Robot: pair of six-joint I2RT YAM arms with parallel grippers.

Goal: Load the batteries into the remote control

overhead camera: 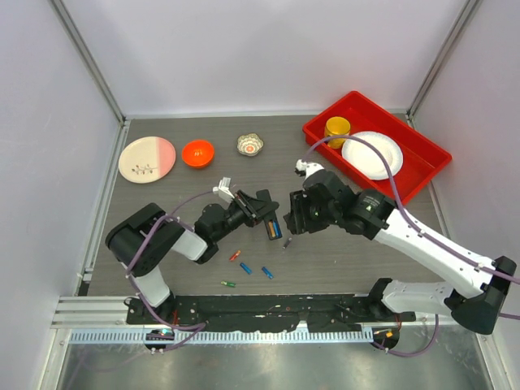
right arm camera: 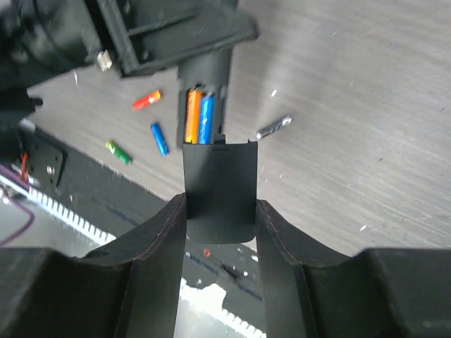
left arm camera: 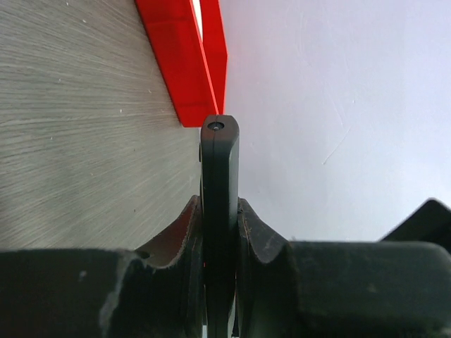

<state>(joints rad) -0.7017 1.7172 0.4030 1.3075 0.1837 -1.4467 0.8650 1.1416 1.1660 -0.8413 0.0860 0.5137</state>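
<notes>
Status: batteries look loaded, so I read this as the closing step.

Left hand [left arm camera: 220, 236] is fully clamped on the remote [left arm camera: 220, 162], pinching it across its thin sides. In the top view the remote sits near the middle of the surface [overhead camera: 325, 260] and appears to be held clear of it. Its recess faces up, with two batteries [right arm camera: 199, 116] in it side by side, one orange and one blue.

Four spare batteries [overhead camera: 245, 268] lie loose at about 7 o'clock from the remote. A small grey metal bit [right arm camera: 273, 127] lies just off its end at about 5 o'clock.

Right hand [right arm camera: 220, 211], at 3 o'clock from the remote, is about half open and grips a flat black cover [right arm camera: 218, 176] by its two side edges. In the right wrist view the cover's front edge sits right at the mouth of the recess. Can't tell whether it is touching or just short.

Next move, my call:
- push the cover straight toward 12 o'clock in that view
- keep it flat and square to the recess so it slides over the two cells
- left hand only has to hold firm against the push

Can't tell whether the cells are fully seated.
</notes>
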